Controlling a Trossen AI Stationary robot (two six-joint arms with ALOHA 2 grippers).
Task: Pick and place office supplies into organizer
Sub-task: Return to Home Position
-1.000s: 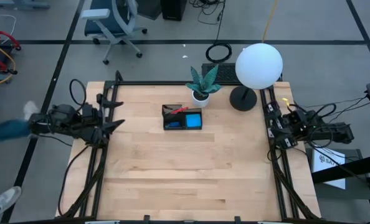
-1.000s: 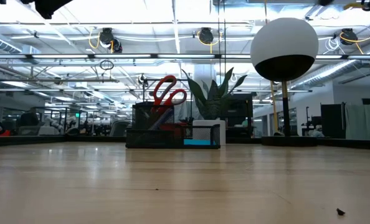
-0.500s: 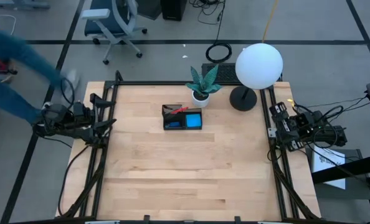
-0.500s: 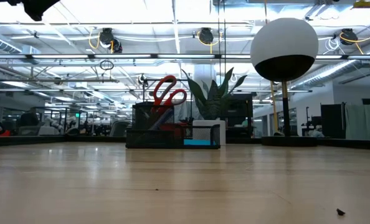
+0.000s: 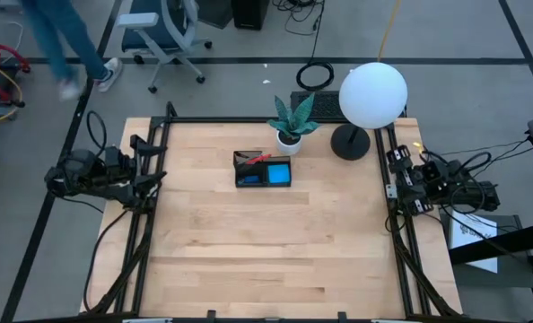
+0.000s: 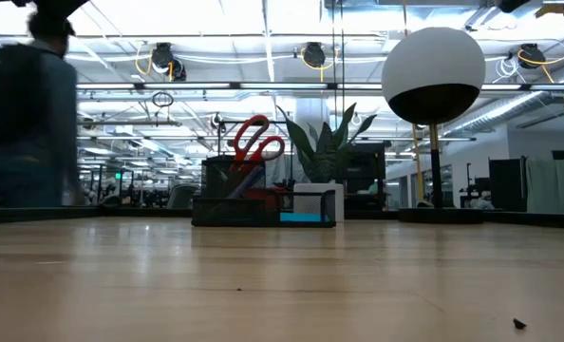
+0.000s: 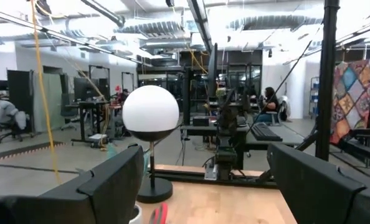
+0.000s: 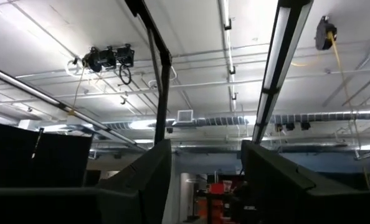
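Note:
The black organizer (image 5: 262,170) stands on the far half of the table, also showing in the low view (image 6: 263,204). The red-handled scissors (image 6: 255,142) stand upright in its taller section, handles up. The bright blue pad (image 5: 278,172) lies in a lower compartment. I cannot make out the pens or the small blue piece. My left gripper (image 5: 156,168) hovers open at the table's left edge, level with the organizer, pointing toward it (image 7: 203,162). My right gripper (image 5: 394,179) waits open at the right edge (image 8: 207,149), tipped upward at the ceiling.
A white pot with a green plant (image 5: 291,126) stands just behind the organizer. A globe lamp (image 5: 372,94) stands at the far right corner. A person (image 5: 60,45) walks past beyond the table's far left corner. Bare wood (image 5: 266,242) fills the near half.
My left gripper has drawn back a little toward the table's left edge. My right gripper has barely moved. The person beside the left arm has walked away toward the far side. The organizer and its contents have stayed put.

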